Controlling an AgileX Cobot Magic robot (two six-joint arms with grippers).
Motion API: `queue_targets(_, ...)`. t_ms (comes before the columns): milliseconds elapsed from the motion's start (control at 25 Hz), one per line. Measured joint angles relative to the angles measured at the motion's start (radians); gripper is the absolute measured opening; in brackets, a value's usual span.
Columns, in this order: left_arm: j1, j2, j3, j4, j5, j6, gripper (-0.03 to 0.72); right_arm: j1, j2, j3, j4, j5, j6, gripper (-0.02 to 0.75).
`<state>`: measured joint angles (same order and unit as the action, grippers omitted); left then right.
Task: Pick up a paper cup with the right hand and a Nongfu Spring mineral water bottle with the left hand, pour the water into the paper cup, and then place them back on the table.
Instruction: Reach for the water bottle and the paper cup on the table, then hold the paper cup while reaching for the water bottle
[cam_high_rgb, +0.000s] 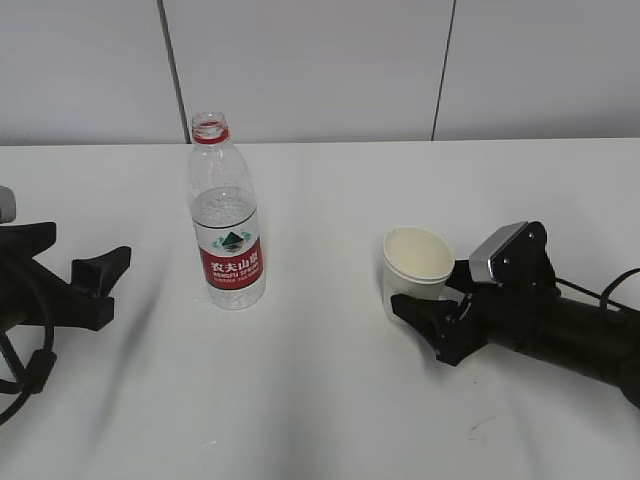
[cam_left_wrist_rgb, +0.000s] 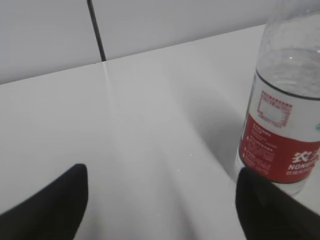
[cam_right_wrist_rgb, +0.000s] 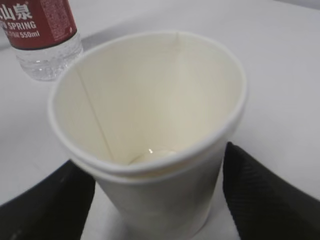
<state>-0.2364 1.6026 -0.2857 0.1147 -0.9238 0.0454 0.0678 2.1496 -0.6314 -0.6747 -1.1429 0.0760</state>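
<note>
The Nongfu Spring mineral water bottle (cam_high_rgb: 228, 235) stands upright and uncapped on the table (cam_high_rgb: 300, 400), with water (cam_high_rgb: 226, 212) in it. Its red label also shows in the left wrist view (cam_left_wrist_rgb: 280, 145) and the right wrist view (cam_right_wrist_rgb: 37, 22). My left gripper (cam_high_rgb: 112, 285) is open and empty, left of the bottle and apart from it; in its wrist view (cam_left_wrist_rgb: 162, 200) the bottle is just beyond the right finger. My right gripper (cam_high_rgb: 425, 290) has its fingers against both sides of the paper cup (cam_high_rgb: 416, 262). The cup (cam_right_wrist_rgb: 150, 115) is upright, with a small wet glint at its bottom.
A white panelled wall (cam_high_rgb: 320, 60) with dark seams runs behind the table's far edge. The right arm's black body and cable (cam_high_rgb: 570, 335) lie across the table's right side. A small dark scuff (cam_high_rgb: 482, 428) marks the table near the front.
</note>
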Motion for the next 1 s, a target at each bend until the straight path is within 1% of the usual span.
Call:
queue_targets(200, 0.0, 0.011, 0.0, 0.021, -0.011, -0.02, 0.555, 0.0, 0.029, 0.0, 0.0, 0.0, 0.002, 0.585)
queue_targets(440, 0.0, 0.063, -0.001, 0.071, -0.077, -0.025, 0.555, 0.0, 0.032, 0.0, -0.004, 0.0, 0.005, 0.515)
queue_targets(600, 0.0, 0.099, -0.001, 0.099, -0.13, -0.028, 0.555, 0.0, 0.032, 0.0, -0.005, 0.0, 0.005, 0.505)
queue_targets(800, 0.0, 0.159, -0.005, 0.173, -0.201, -0.035, 0.555, 0.0, 0.032, 0.0, -0.005, 0.0, 0.005, 0.503)
queue_targets(1000, 0.0, 0.219, -0.01, 0.194, -0.213, -0.035, 0.555, 0.0, 0.032, 0.0, -0.005, -0.002, 0.005, 0.473)
